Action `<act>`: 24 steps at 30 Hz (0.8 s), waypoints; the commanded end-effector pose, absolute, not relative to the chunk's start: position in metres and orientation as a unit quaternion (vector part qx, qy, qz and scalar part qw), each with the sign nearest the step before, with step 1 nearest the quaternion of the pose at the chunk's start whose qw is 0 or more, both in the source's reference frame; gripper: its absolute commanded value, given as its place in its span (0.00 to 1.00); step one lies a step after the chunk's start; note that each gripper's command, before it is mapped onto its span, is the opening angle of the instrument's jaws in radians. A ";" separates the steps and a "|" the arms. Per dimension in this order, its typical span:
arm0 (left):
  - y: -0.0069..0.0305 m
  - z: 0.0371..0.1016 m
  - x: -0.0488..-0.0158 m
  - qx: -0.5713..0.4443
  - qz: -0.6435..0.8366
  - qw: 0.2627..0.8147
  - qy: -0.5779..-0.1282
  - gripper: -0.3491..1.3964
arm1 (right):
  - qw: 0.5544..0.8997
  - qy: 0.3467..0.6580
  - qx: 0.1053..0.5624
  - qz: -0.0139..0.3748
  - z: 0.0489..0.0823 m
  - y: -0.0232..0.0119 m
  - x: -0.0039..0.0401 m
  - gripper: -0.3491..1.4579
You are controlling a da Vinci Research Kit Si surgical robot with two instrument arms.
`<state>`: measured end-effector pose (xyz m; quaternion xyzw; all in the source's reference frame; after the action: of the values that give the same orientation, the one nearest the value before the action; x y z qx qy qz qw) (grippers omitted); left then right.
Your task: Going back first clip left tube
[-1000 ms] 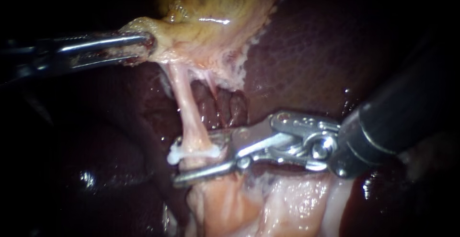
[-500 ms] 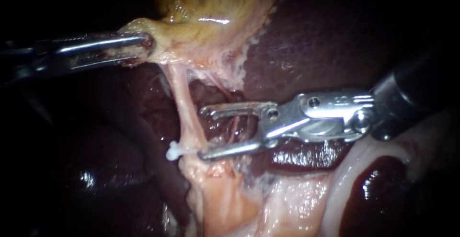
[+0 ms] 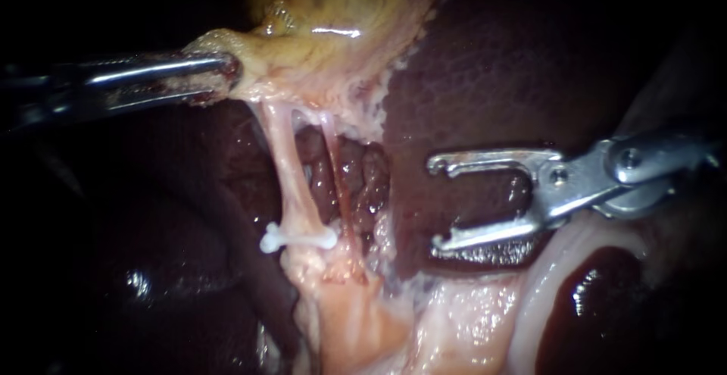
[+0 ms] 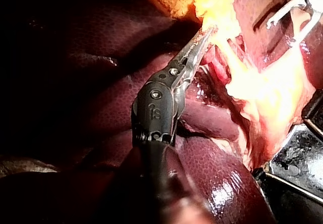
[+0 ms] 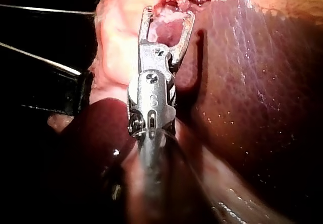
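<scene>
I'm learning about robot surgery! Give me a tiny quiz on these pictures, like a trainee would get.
1. Fill the gap: the left instrument has its jaws shut on the ____.
2. True or false: the right instrument has its jaws shut.
3. The white clip sits on: A the left tube; B the right instrument; C the left instrument.
Key: 1 gallbladder; 2 false, a gap shows and they hold nothing; 3 A.
</scene>
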<state>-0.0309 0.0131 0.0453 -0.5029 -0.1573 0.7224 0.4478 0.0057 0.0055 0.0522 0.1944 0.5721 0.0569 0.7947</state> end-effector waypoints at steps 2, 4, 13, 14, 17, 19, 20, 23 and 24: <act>0.0131 0.0453 -0.0309 -0.503 0.722 0.448 -0.157 0.00 | 0.796 0.571 0.191 0.058 0.0520 0.0056 0.0053 0.47; 0.0131 0.0453 -0.0310 -0.503 0.722 0.448 -0.157 0.00 | 0.797 0.571 0.188 0.058 0.0520 0.0056 0.0051 0.47; 0.0133 0.0464 -0.0322 -0.503 0.722 0.449 -0.155 0.00 | 0.798 0.570 0.187 0.060 0.0520 0.0057 0.0052 0.47; 0.0133 0.0467 -0.0324 -0.503 0.722 0.449 -0.154 0.00 | 0.798 0.570 0.187 0.060 0.0520 0.0057 0.0052 0.47; 0.0131 0.0480 -0.0335 -0.503 0.723 0.449 -0.151 0.00 | 0.798 0.570 0.187 0.061 0.0520 0.0057 0.0052 0.47; 0.0130 0.0490 -0.0342 -0.504 0.723 0.448 -0.149 0.00 | 0.798 0.570 0.186 0.061 0.0520 0.0057 0.0052 0.47; 0.0129 0.0495 -0.0345 -0.505 0.723 0.447 -0.149 0.00 | 0.798 0.570 0.186 0.061 0.0520 0.0058 0.0052 0.47; 0.0126 0.0512 -0.0354 -0.504 0.726 0.443 -0.151 0.00 | 0.798 0.569 0.186 0.062 0.0520 0.0058 0.0052 0.47; 0.0125 0.0514 -0.0355 -0.503 0.727 0.442 -0.151 0.00 | 0.798 0.569 0.186 0.062 0.0520 0.0058 0.0052 0.47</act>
<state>-0.0357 0.0125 0.0519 -0.5042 -0.1506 0.7265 0.4420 0.0052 0.0058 0.0520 0.1859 0.5692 0.0622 0.7985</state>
